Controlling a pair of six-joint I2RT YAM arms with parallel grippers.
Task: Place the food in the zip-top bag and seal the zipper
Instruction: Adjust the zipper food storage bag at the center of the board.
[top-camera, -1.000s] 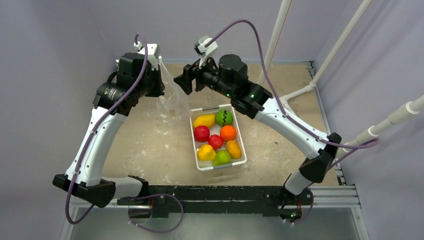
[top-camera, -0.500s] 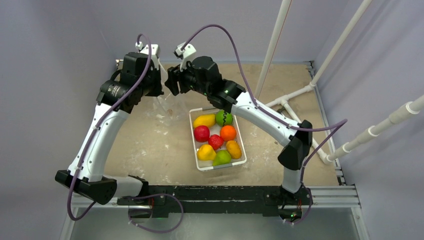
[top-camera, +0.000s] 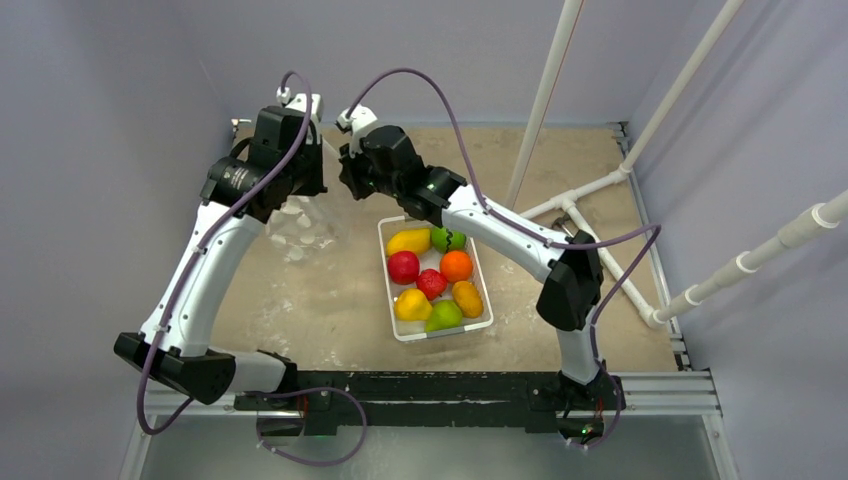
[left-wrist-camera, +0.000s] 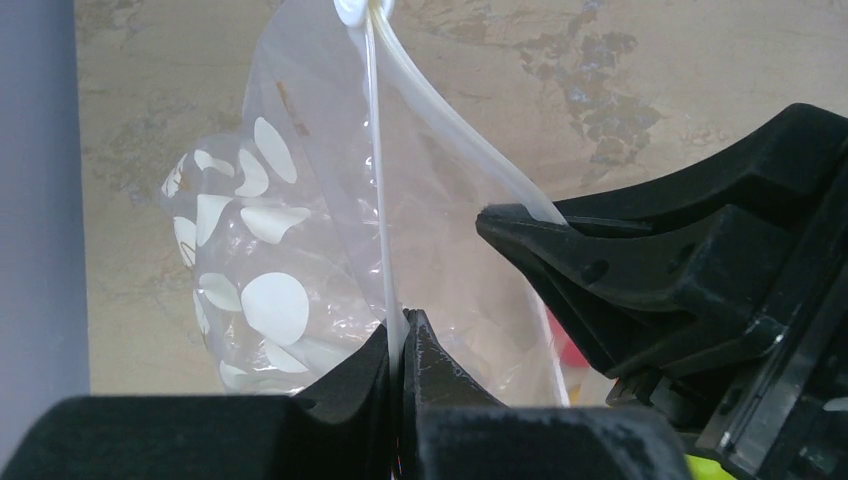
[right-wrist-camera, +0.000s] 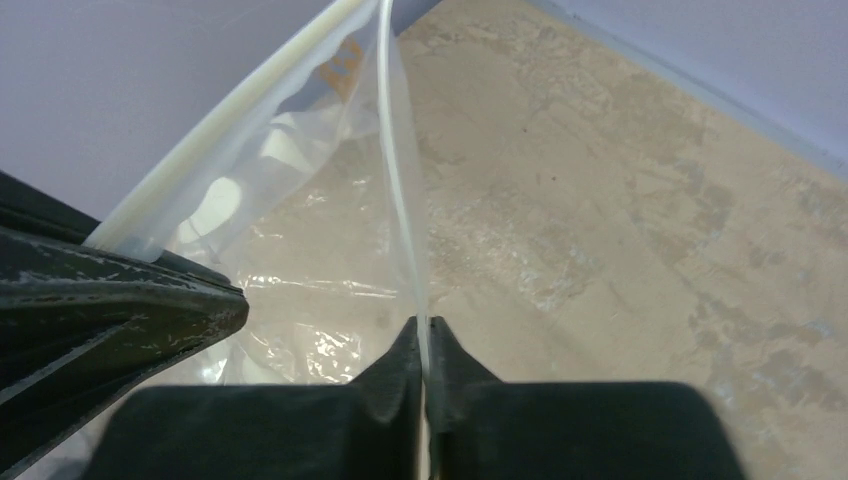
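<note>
The food (top-camera: 432, 280), several glossy yellow, green, red and orange toy fruits, lies in a white tray (top-camera: 445, 333) at mid-table. The clear dotted zip-top bag (top-camera: 300, 225) hangs at the back left, held up between both grippers. In the left wrist view my left gripper (left-wrist-camera: 402, 322) is shut on one zipper (left-wrist-camera: 377, 180) lip, the dotted bag (left-wrist-camera: 250, 290) sagging behind. My right gripper (right-wrist-camera: 424, 325) is shut on the other lip of the zipper (right-wrist-camera: 398, 190), a short way from the left fingers (right-wrist-camera: 150, 300). The bag's mouth gapes a little between them.
White pipes (top-camera: 545, 90) rise at the back right, and another pipe (top-camera: 740, 265) slants in from the right wall. Purple walls close in on the left and back. A black rail (top-camera: 420, 385) runs along the near edge.
The right arm swung left to the bag's mouth and its jaws closed on the free lip. The left gripper kept its hold and sank slightly.
</note>
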